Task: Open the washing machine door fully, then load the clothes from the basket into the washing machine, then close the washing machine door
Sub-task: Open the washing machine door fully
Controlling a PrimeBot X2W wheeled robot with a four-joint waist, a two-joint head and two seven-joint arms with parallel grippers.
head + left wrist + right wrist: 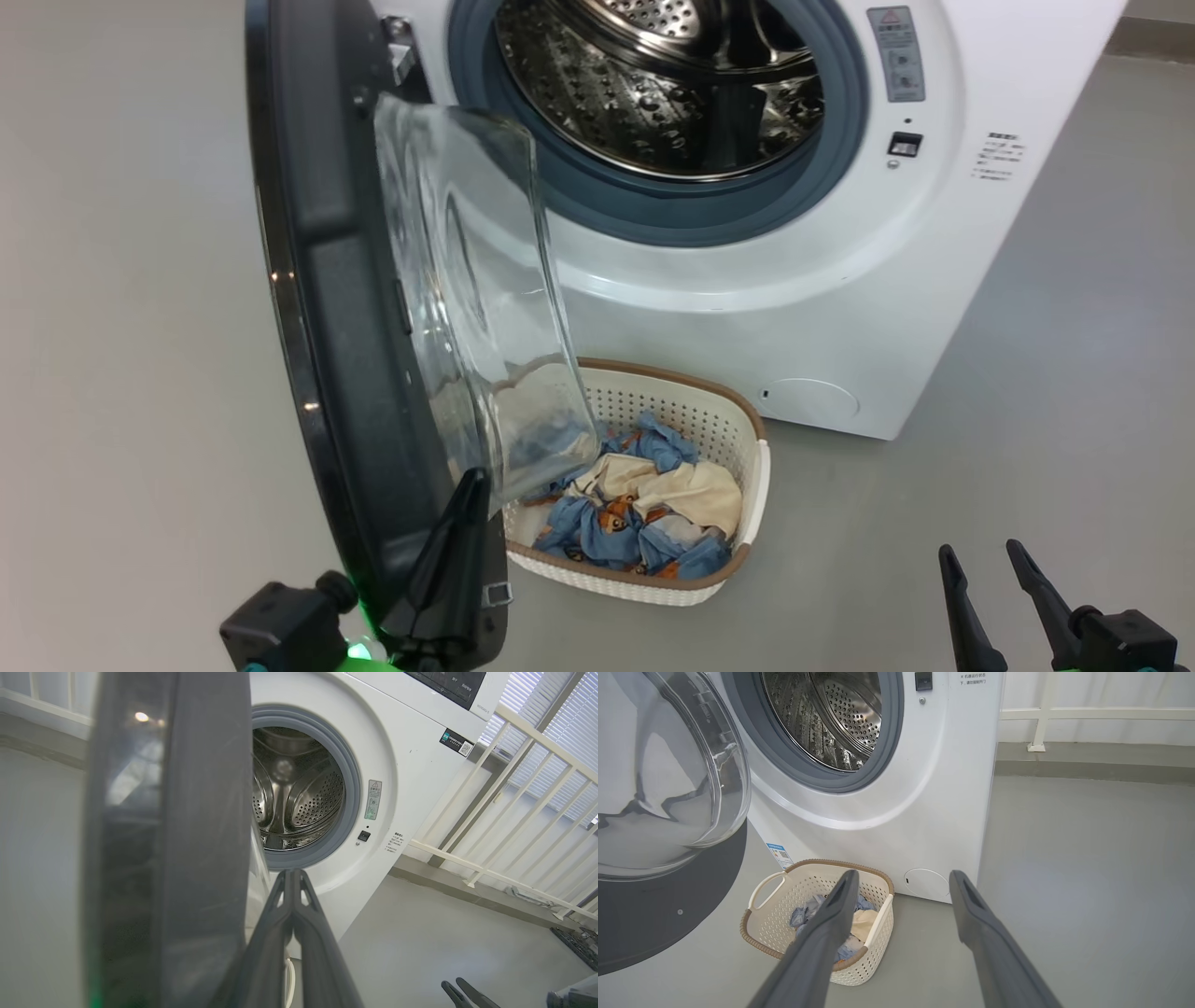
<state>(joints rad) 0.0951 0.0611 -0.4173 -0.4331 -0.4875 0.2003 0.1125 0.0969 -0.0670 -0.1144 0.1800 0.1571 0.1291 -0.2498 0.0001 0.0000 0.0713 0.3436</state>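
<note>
The washing machine [794,308] stands with its steel drum [653,84] exposed. Its door [327,308] is swung out to the left, the glass bowl [476,299] facing the machine. My left gripper [471,485] is shut with nothing in it, right by the inner face of the door [163,858] near its lower edge; I cannot tell if it touches. The basket [672,406] sits on the floor before the machine, holding the blue and cream clothes [644,523]. My right gripper [980,551] is open, low at the right, apart from the basket [775,914] and clothes [808,912].
Grey floor [1027,420] lies open to the right of the machine and basket. A white railing [514,812] runs behind the machine on the right. The open door overhangs the basket's left part.
</note>
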